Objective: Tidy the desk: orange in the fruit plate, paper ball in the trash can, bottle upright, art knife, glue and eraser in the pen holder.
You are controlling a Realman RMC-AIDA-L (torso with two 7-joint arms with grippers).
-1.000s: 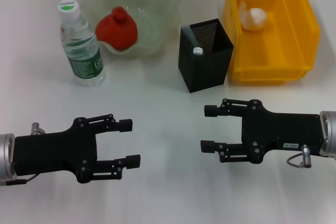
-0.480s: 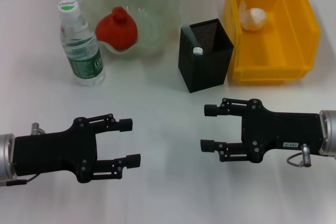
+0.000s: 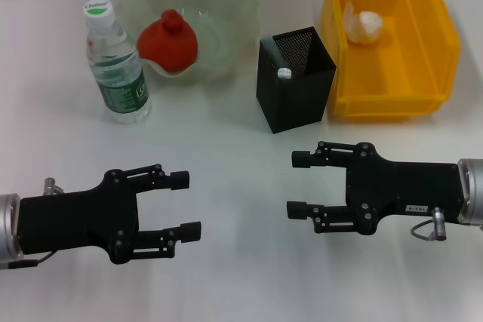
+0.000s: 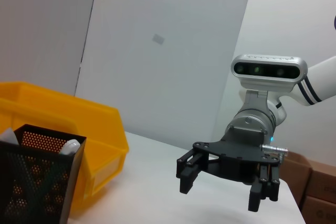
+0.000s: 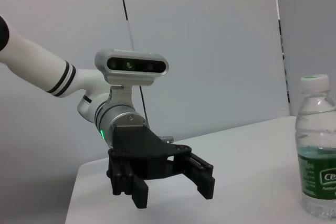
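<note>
Two grippers hover released near the desk's [image 3: 226, 292] front edge, left [image 3: 186, 204] and right [image 3: 299, 184]. Bottle [image 3: 115, 62] stands upright back-left, orange [image 3: 167, 41] in the plate [image 3: 226, 16], holder [image 3: 294, 81] mid-back, paper ball [image 3: 362, 26] in the bin [image 3: 392, 96] back-right.

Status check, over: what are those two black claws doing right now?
Left end effector open, empty. Right end effector open, empty. Bottle upright. Nothing between them.

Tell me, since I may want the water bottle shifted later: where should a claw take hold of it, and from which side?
Grip the water bottle around its labelled middle, coming level from the near side. It stands upright with its cap on top, the fruit bowl sits close on its right, and the open left claw is the nearer one.
</note>
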